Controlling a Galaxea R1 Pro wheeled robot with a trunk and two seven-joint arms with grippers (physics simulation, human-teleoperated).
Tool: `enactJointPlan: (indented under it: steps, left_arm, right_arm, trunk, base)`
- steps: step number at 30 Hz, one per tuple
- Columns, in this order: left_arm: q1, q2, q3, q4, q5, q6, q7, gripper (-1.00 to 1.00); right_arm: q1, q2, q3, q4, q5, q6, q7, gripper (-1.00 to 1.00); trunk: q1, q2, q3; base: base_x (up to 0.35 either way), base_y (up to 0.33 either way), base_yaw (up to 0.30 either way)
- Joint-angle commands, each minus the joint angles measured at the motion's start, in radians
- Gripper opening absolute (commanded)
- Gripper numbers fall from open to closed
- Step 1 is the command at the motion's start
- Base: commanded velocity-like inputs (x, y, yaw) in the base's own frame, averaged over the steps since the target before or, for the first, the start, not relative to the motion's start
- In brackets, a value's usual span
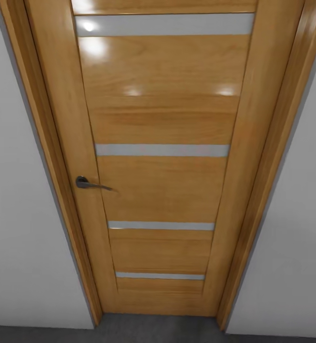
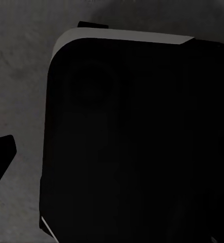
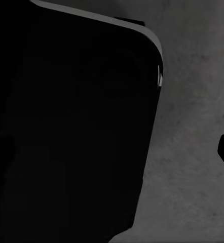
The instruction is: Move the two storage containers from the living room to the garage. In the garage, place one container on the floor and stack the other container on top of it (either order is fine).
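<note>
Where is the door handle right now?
In the head view, the dark handle sits on the left side of the wooden door, about halfway up, near the frame.

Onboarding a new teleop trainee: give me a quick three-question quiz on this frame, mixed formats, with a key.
1. True or false: the wooden door in the head view is shut in its frame.
2. Multiple choice: the door's lever handle sits on which side in the head view? A) left B) right C) centre
3. Fill in: under the robot's black base, the wrist views show a rough dark grey ____.

Key: 1 true; 2 A; 3 floor.
</note>
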Motion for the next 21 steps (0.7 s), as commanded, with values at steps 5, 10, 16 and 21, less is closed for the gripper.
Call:
enactJointPlan:
  steps: [5,10,16,21]
  left_arm:
    - [0.000,0.000,0.000,0.000,0.009,-0.003,0.000,1.00]
    - [0.000,0.000,-0.001,0.001,0.009,-0.003,0.000,1.00]
    - [0.000,0.000,-0.001,0.000,0.009,-0.003,0.000,1.00]
    - [0.000,0.000,-0.001,0.000,0.009,-0.003,0.000,1.00]
  right_arm:
    - [0.000,0.002,-0.001,0.000,0.008,-0.001,0.000,1.00]
    - [0.000,0.001,-0.001,0.000,0.008,-0.002,0.000,1.00]
    - [0.000,0.001,0.000,0.000,0.010,-0.001,0.000,1.00]
    - [0.000,0.001,0.004,0.000,0.012,0.000,0.000,1.00]
  trunk:
    - [0.000,0.000,-0.001]
    - [0.000,0.000,-0.001]
    - [0.000,0.000,-0.001]
    - [0.000,0.000,-0.001]
  base:
    - [0.000,0.000,-0.211]
    - [0.000,0.000,-0.063]
    - [0.000,0.000,-0.007]
    - [0.000,0.000,-0.001]
